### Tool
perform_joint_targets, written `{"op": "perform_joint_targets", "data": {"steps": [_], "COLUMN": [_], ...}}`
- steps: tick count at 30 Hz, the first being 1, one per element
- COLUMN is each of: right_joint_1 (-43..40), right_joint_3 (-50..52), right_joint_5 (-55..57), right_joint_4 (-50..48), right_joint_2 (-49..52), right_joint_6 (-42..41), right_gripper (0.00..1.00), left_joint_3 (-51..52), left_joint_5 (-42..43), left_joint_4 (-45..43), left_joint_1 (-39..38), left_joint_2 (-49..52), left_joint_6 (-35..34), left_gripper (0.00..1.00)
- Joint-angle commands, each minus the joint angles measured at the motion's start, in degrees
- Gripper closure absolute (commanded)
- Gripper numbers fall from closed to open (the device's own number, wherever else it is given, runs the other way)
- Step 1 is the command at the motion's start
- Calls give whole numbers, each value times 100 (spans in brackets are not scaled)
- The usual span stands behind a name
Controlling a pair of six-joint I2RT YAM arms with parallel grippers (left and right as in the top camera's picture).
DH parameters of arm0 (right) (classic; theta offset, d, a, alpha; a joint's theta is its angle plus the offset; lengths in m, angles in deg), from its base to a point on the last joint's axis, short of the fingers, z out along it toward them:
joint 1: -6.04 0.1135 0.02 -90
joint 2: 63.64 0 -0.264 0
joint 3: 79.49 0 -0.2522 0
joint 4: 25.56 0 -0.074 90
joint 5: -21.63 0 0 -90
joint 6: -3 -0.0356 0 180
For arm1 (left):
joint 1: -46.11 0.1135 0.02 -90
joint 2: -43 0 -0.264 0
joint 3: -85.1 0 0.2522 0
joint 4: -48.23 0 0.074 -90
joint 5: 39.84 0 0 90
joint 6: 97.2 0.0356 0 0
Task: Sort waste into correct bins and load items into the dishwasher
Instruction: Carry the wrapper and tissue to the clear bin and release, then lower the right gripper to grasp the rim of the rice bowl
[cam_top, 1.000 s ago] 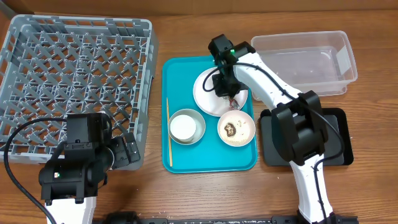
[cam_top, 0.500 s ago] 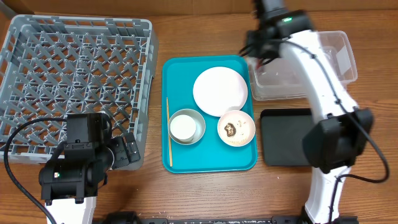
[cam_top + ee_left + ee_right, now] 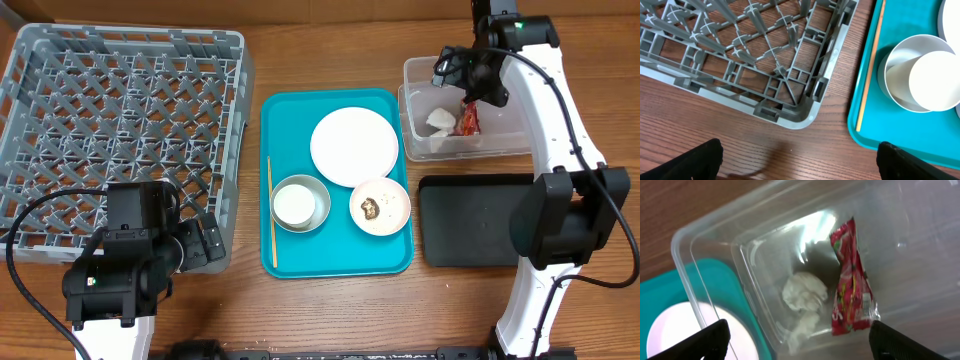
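Note:
My right gripper (image 3: 470, 88) hangs open over the clear tub (image 3: 418, 150), nothing between its fingers (image 3: 710, 340). Inside the tub (image 3: 705, 270) lie the red wrapper (image 3: 852, 280) (image 3: 468, 121) and the crumpled white paper (image 3: 804, 292) (image 3: 438, 120). On the teal tray (image 3: 295, 120) sit the large plate (image 3: 354, 147), a small plate (image 3: 392, 212) with a brown lump (image 3: 370, 207), the grey bowl (image 3: 316, 212) holding the white cup (image 3: 295, 203), and the wooden stick (image 3: 270, 215). My left gripper (image 3: 800, 165) is open above bare wood by the dish rack's (image 3: 765, 50) corner.
The grey dish rack (image 3: 125, 130) fills the table's left side. The black tray (image 3: 480, 225) lies below the tub, at the right arm's base. In the left wrist view, the cup (image 3: 935, 80) and stick (image 3: 870, 65) show on the teal tray (image 3: 890, 135).
My right gripper lifted from the large plate, swung right over the clear tub and opened. The red wrapper and paper now lie in the tub. The left arm has not moved.

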Motion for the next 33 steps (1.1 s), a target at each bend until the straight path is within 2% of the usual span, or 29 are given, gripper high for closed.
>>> {"op": "perform_joint_targets", "data": {"steps": [1,4,10,15,21,26,29,33], "right_joint_1": [-66,-66,-50,164,446,693,1139,1978], "right_joint_3": [-295,-293,-160,361,1578,3014,3788,4441], "right_joint_5": [-46,-229,-660,-697,-713,-1272,-1639,-1589], "right_joint_4": [129,481,1829,2107,1521,839,140,-584], "right_joint_2": [-695,-1189,-1827,-2472,-3853,-4811,-4994,-4719], "right_joint_6": [81,74,52,214,308,516,741,811], "right_gripper": [9,10,20,19,16,16,15,17], "left_joint_3": [-146,-146,-146,-146,-146,-146,-146,-146], "left_joint_5": [-72,-72,-72,-72,-72,-68,-55,-28], "left_joint_4": [-17,-17,-17,-17,-37,-57,-85,-142], "left_joint_1": [28,28,28,28,28,28,28,28], "left_joint_2": [-50,-50,-50,-48,-48,-48,-48,-48], "left_joint_6": [28,28,28,28,28,28,26,26], "left_gripper": [0,0,0,0,0,0,0,0]}}
